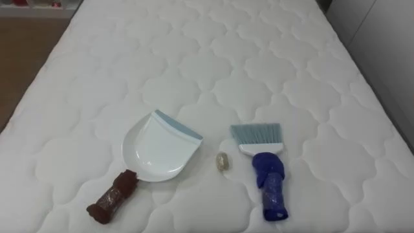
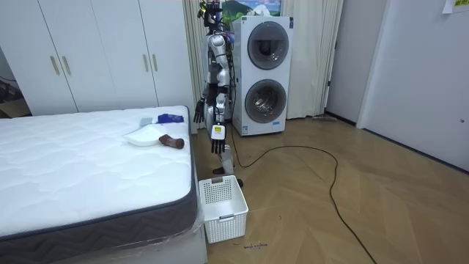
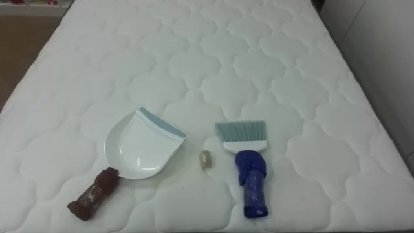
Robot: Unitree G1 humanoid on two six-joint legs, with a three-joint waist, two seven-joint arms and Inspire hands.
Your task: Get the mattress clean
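On the white quilted mattress [image 1: 194, 58] lies a white dustpan [image 1: 155, 147] with a blue lip and a brown wrapped handle [image 1: 112, 201], mouth facing the far right. To its right lies a hand brush [image 1: 266, 169] with pale blue bristles and a blue wrapped handle. Between them sits a small yellowish crumpled scrap [image 1: 222, 161]. In the room view I stand at the bed's edge by these tools, facing the bed. My left hand [image 2: 217, 144] and right hand [image 2: 198, 111] hang at my sides with relaxed fingers, holding nothing.
A white slatted basket [image 2: 223, 206] stands on the wooden floor at the bed's corner, close to my feet. Behind me is a stacked washer and dryer [image 2: 264, 73]. White wardrobes [image 2: 95, 51] line the wall beyond the bed.
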